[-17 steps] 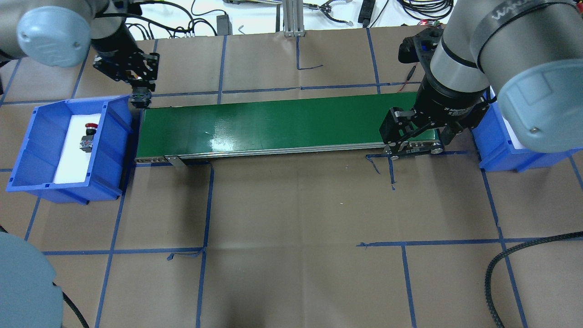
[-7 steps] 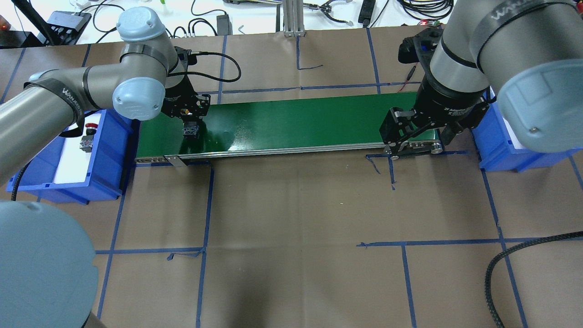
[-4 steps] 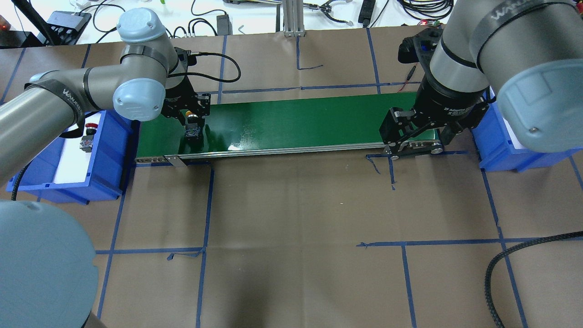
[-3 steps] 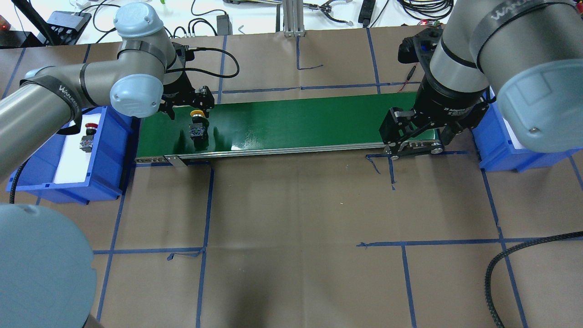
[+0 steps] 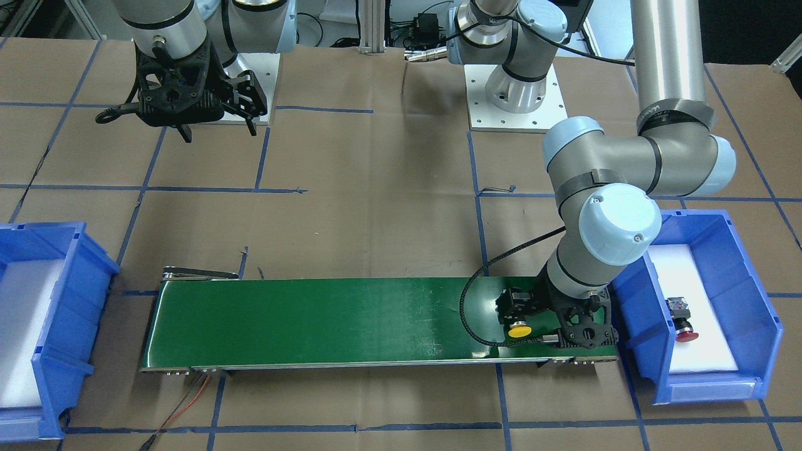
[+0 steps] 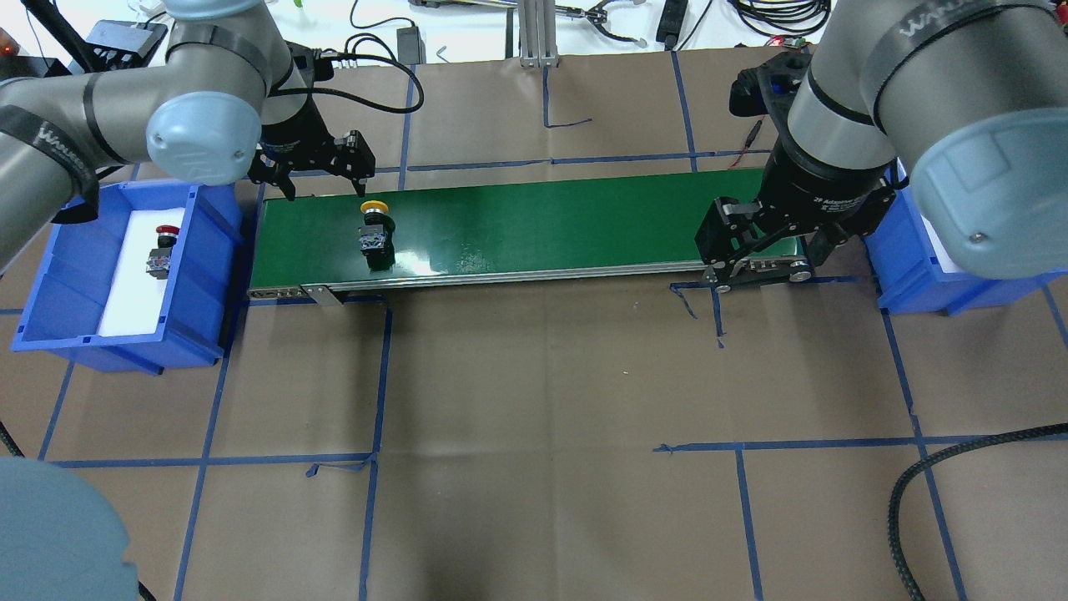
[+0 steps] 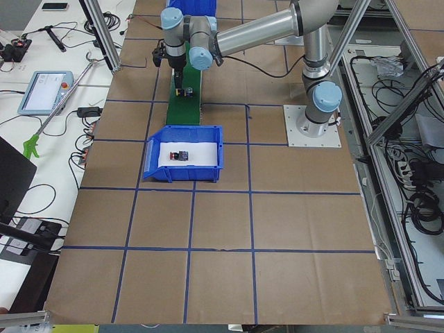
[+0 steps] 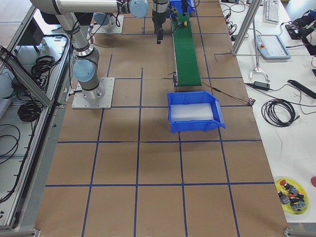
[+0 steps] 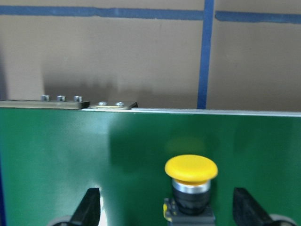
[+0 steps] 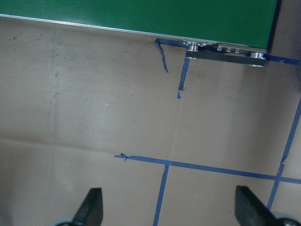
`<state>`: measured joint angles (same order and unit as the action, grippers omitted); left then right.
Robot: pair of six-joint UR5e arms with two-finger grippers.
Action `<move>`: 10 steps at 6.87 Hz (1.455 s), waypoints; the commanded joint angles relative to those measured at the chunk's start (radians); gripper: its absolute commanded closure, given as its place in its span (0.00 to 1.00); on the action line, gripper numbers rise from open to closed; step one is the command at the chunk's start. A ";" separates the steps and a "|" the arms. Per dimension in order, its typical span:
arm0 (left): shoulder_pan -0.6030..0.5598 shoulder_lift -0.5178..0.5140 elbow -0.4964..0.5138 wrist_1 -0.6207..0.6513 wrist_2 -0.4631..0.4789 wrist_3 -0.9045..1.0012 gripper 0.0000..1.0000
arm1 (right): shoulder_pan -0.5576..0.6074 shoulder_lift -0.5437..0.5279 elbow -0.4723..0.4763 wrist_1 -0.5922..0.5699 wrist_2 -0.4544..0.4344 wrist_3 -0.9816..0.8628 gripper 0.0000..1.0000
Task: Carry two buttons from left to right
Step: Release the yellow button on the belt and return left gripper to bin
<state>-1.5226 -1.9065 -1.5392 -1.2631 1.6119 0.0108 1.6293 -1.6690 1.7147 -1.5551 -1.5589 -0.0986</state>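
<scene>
Look at the green belt first. The yellow button sits on it, close to the belt's left end and about halfway between its two long edges. It looks to lie on its side with the round cap pointing away from the robot, so its long way runs across the belt. Your left gripper hangs above that same end, just beside the button and not touching it. Its fingers are spread wide and hold nothing.

Your right gripper is far off at the belt's right end, over the bare tabletop between the belt and the robot. Its fingers are spread wide too, with nothing between them. The button lies a long way to its left, along the belt. I think the belt has to bring the button over before that gripper can take it. I see nothing else on the belt in between.

The red button lies in the blue bin just past the belt's left end. The left gripper is the near one for it. Mind the bin's tall walls when you reach in. The other blue bin waits just past the belt's right end.
</scene>
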 commanded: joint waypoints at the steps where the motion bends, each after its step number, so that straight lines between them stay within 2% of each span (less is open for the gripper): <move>1: 0.001 0.075 0.098 -0.207 -0.001 0.006 0.00 | 0.000 0.000 0.000 0.000 -0.001 -0.001 0.00; 2: 0.025 0.078 0.135 -0.260 0.000 0.029 0.00 | 0.000 0.000 0.000 0.000 -0.001 -0.001 0.00; 4: 0.203 0.067 0.152 -0.266 -0.009 0.212 0.00 | 0.000 0.000 0.000 0.000 -0.001 -0.001 0.00; 7: 0.408 0.046 0.157 -0.251 -0.012 0.484 0.00 | 0.000 0.000 0.000 0.000 -0.001 -0.003 0.00; 10: 0.461 -0.034 0.153 -0.165 -0.015 0.538 0.00 | 0.000 0.000 0.000 0.000 -0.001 -0.001 0.00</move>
<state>-1.0722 -1.9047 -1.3827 -1.4681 1.5976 0.5393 1.6301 -1.6690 1.7150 -1.5555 -1.5594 -0.1006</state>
